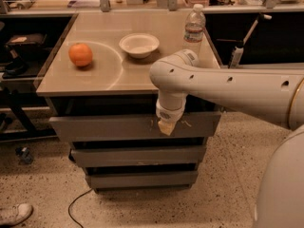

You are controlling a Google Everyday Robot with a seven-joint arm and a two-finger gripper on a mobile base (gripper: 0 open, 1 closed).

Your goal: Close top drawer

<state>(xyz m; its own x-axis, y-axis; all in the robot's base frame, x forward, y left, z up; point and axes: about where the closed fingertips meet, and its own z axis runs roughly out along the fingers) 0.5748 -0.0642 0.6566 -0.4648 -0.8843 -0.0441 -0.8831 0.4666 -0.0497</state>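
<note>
1. Top drawer point(95, 127): a wide grey front panel across the full width of the cabinet, in the centre of the frame, directly under the table top point(109, 77). A dark gap shows between the panel's upper edge and the top. How far the drawer stands out is not clear from this angle.
2. Gripper point(166, 127): it points downward at the end of the white arm point(228, 87), which enters from the right edge. Its pale tip lies against the drawer front, right of the panel's centre. Its state (spread or closed) is not discernible from this view.
3. Table top, upper half of the frame: an orange point(80, 54) at left, a white bowl point(139, 44) at centre, and a water bottle point(194, 27) standing upright at right — all well apart.
4. Below the top drawer: two further grey drawer fronts point(137, 156), one above the other.
5. Floor, lower left: a dark cable point(78, 203) and a white shoe point(14, 214).
</note>
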